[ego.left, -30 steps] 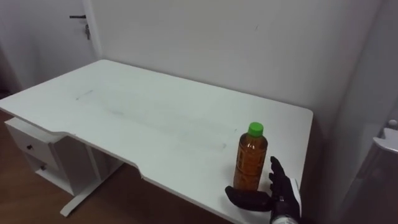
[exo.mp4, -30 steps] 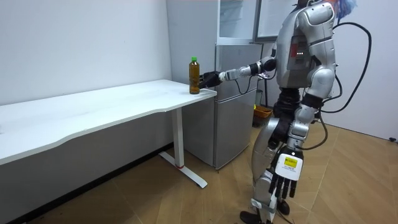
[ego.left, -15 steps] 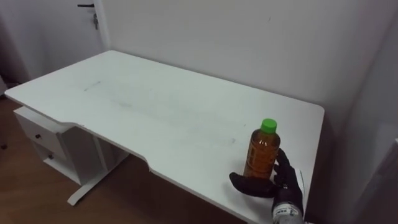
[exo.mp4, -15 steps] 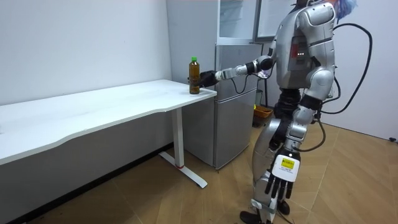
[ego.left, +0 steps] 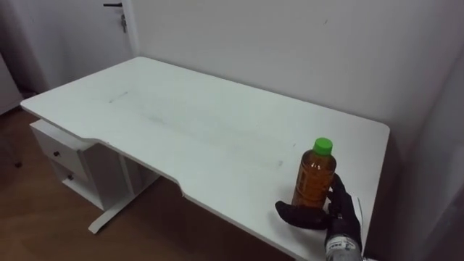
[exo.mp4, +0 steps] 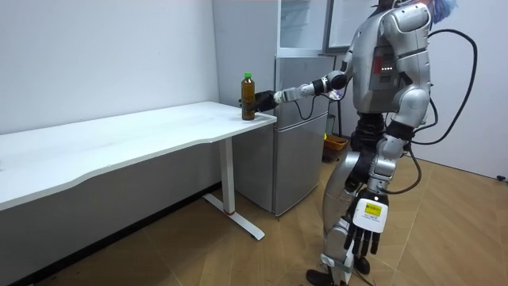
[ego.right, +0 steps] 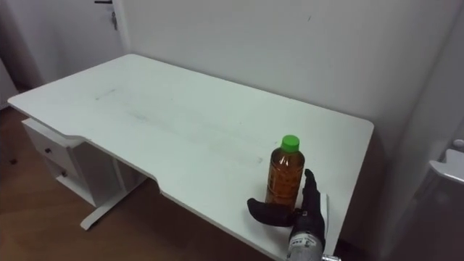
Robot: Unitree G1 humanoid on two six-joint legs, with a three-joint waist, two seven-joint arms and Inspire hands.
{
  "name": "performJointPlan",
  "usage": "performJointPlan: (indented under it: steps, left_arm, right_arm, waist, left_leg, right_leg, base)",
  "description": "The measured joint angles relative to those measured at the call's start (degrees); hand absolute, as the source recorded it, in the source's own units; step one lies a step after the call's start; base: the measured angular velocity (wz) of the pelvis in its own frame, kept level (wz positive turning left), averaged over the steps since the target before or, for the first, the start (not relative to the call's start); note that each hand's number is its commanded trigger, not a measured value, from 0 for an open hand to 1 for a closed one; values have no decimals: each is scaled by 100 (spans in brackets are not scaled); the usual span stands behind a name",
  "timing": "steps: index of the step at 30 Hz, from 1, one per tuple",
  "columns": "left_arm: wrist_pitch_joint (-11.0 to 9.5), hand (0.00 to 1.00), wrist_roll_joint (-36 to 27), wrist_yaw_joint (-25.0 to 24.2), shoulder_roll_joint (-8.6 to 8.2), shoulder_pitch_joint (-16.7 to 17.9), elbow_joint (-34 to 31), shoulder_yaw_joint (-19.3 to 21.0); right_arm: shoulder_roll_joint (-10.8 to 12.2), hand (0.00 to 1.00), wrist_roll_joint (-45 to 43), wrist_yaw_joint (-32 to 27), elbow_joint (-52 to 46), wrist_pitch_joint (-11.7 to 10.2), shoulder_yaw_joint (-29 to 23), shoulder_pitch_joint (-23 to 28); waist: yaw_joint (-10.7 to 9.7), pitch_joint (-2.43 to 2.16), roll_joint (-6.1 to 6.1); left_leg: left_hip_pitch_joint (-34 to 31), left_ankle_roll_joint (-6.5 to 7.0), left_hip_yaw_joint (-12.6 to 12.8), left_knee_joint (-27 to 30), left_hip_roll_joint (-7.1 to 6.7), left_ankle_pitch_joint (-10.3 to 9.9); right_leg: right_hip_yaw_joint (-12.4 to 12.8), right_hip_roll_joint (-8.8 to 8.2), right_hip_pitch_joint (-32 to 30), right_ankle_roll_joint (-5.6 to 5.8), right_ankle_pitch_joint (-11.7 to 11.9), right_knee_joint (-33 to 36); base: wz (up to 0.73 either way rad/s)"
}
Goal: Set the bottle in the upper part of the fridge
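A bottle (ego.left: pixel 313 177) of amber drink with a green cap stands upright near the right end of the white table (ego.left: pixel 181 123), close to its front edge. My right hand (ego.left: pixel 341 214) is at the bottle's base: the thumb lies across in front of it and the straight fingers stand against its right side, open around it. In the room view I stand by the fridge (exo.mp4: pixel 300 119), right arm stretched out to the bottle (exo.mp4: pixel 248 97). My left hand (exo.mp4: pixel 363 235) hangs open by my leg. The upper fridge (exo.mp4: pixel 305 24) looks open, with shelves showing.
A white wall runs behind the table. A drawer unit (ego.left: pixel 61 156) stands under the table's left end, with a door (ego.left: pixel 119 22) beyond it. The fridge's side (ego.right: pixel 446 181) rises just right of the table's end. Wooden floor lies in front.
My right hand has closed in on the bottle until its fingers rest against the side. The eye view has shifted as my head moved. The bottle stays in place.
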Motion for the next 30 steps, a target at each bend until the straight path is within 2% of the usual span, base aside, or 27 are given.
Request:
performJointPlan:
  steps: [4,6,7,11,15,16,17,18,30]
  left_arm:
    - [0,0,0,0,19,-2,-3,0]
    - [0,0,1,0,32,-8,-4,0]
    - [0,0,0,0,32,-7,-3,0]
    - [14,0,-9,0,37,1,-2,-7]
    - [17,0,-122,1,75,37,-1,-93]
    - [17,0,-122,1,86,32,-2,-111]
    - [16,0,-122,1,92,29,-2,-113]
    - [16,0,-122,0,99,30,-2,-115]
    - [16,0,-127,1,112,24,-5,-117]
  right_arm:
    - [-2,0,2,-77,9,0,3,0]
    - [-5,0,1,-166,14,0,2,-3]
    - [-6,0,-3,-174,16,0,2,-4]
    - [-56,0,-36,-252,106,-4,-4,-43]
    - [-129,0,-34,-244,207,-20,-1,-77]
    - [-136,3,-32,-247,208,-20,0,-77]
    - [-136,57,-32,-252,208,-20,1,-77]
    - [-136,100,-32,-255,208,-20,1,-77]
    - [-226,100,6,-427,249,-44,25,-89]
  waist:
    - [38,1,-62]
    - [84,-29,-139]
    - [93,-24,-149]
    - [93,-22,-150]
    - [109,-17,-146]
    - [109,-15,-144]
    - [109,-15,-143]
    - [109,-15,-143]
    - [123,-14,-148]
  left_leg:
    - [-16,-3,-10,1,-1,3]
    - [-94,-9,-35,18,-1,15]
    - [-101,-9,-40,26,-2,16]
    - [-182,-8,-160,100,-38,23]
    - [-193,-1,-183,100,-53,29]
    - [-203,-1,-199,100,-57,29]
    - [-206,0,-209,101,-61,30]
    - [-208,0,-218,102,-65,31]
    - [-236,-9,-286,95,-78,63]
  right_leg:
    - [-10,5,-6,0,0,-4]
    - [-10,14,-73,-2,1,-1]
    - [-23,15,-74,-3,2,-1]
    - [-151,14,-70,-3,2,-1]
    - [-146,8,-73,-3,2,-1]
    - [-143,9,-80,-3,2,-1]
    - [-141,9,-82,-3,2,-1]
    - [-141,9,-82,-3,2,-1]
    - [-132,21,-87,-2,1,-3]
  base:
    - [0]
    - [4]
    - [7]
    - [13]
    - [4]
    - [4]
    - [4]
    - [0]
    - [2]
